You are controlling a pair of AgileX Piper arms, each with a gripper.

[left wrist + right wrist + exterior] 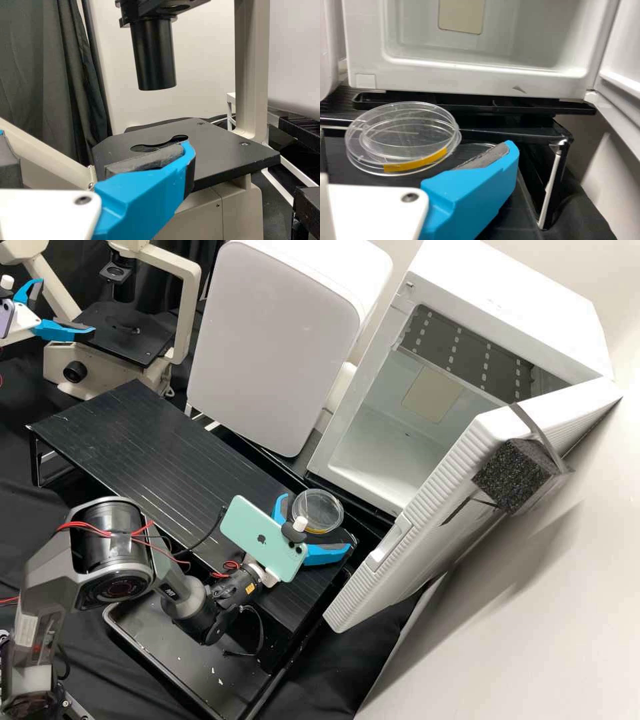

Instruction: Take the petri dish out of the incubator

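Note:
In the high view my right gripper [316, 525] stands open at the black rack's [153, 453] near right end, the clear petri dish [318, 509] between and just beyond its fingers. In the right wrist view, the dish [402, 132], with a yellow strip on its side, lies flat on the dark surface beside the open right gripper [416, 142]. The white incubator [380, 460] has its door [427, 507] swung wide, its lower chamber bare. My left gripper [67, 307] is open by the microscope; in the left wrist view the left gripper [95, 142] is before the stage.
The microscope stage [123, 333] stands at the back left. A closed white appliance [267, 340] is beside the incubator. Behind the right fingertip in the right wrist view runs a thin clear rim [479, 145]. A black tray [200, 667] lies below the rack.

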